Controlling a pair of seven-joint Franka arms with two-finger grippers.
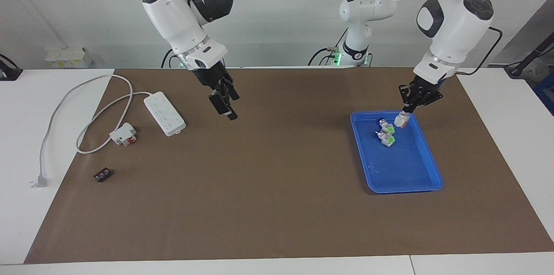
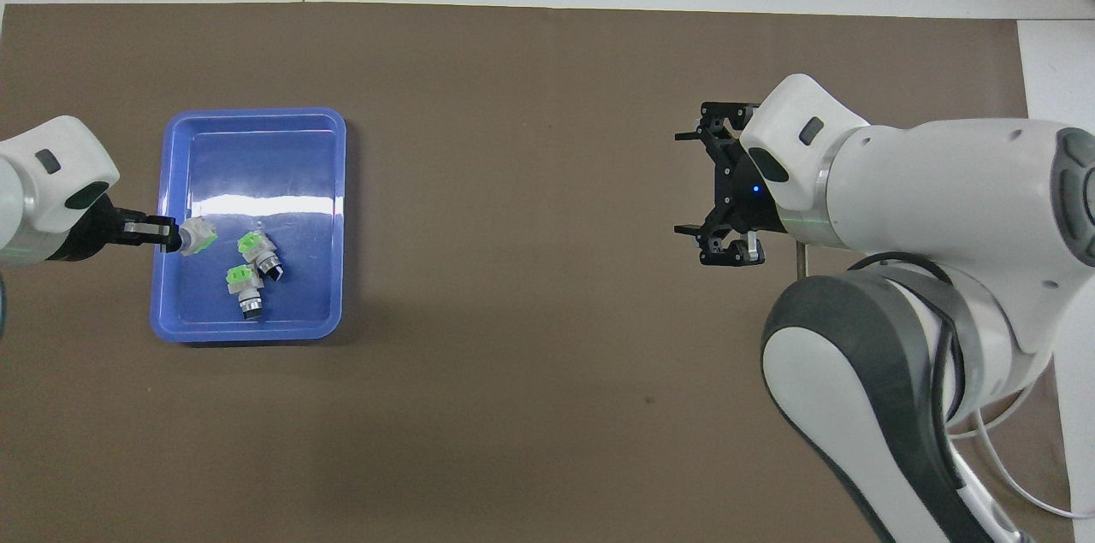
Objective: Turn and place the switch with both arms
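At centre right of the facing view, our left hand (image 1: 406,112) grips the switch (image 1: 401,119) at its tip, over the blue tray (image 1: 426,153). Upper centre-left, our right hand (image 1: 225,104) hangs open above the bench (image 1: 268,188).

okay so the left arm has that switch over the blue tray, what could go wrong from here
1. The left tool holds the switch by one end only, over the blue tray; if its grip slips, the switch may drop and tumble.
2. Two other switches lie in the tray right beside it; lowering here may knock them or land on top of them.
The right tool hangs open over the mat and seems no hazard.
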